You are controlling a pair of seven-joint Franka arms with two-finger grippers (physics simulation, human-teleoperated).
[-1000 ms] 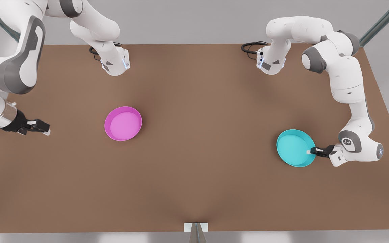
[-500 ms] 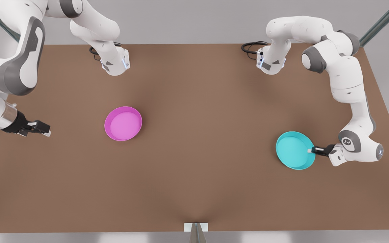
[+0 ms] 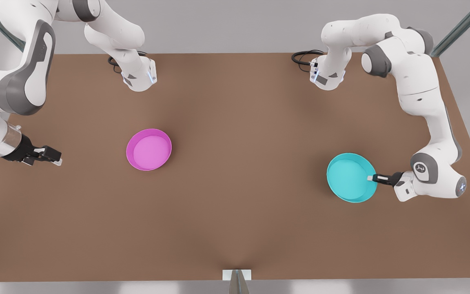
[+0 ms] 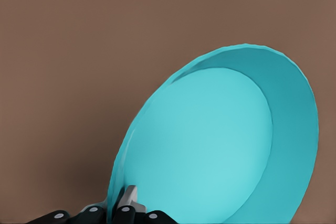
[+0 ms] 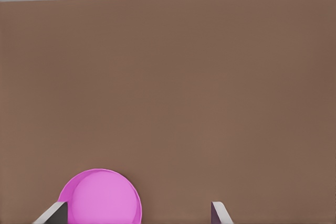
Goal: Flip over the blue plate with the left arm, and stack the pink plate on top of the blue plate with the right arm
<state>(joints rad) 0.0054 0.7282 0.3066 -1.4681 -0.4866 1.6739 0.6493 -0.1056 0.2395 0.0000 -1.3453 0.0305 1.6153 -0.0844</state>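
Brown table [image 3: 235, 212], two white arms mounted at its far edge.

Left arm [image 3: 422, 102], on the front view's right, has swung its elbow up toward the far edge. Right arm [image 3: 18, 77], by the opposite edge, waits, barely shifted.

Blue plate [image 3: 351, 177], near the edge on the front view's right: lifted and carried slightly toward the table's middle compared with half a second ago, tilted, open side up. Pink plate [image 3: 149, 149] sits flat, open side up, unmoved, well apart from the blue one.

Left gripper [image 3: 371, 178]: fingers pinched closed on the blue plate's rim [image 4: 118, 156], one pad [image 4: 128, 196] inside. Right gripper [image 3: 55, 157]: low near the table edge on the front view's left, aimed at the pink plate [image 5: 102, 198], fingers spread wide, holding nothing.
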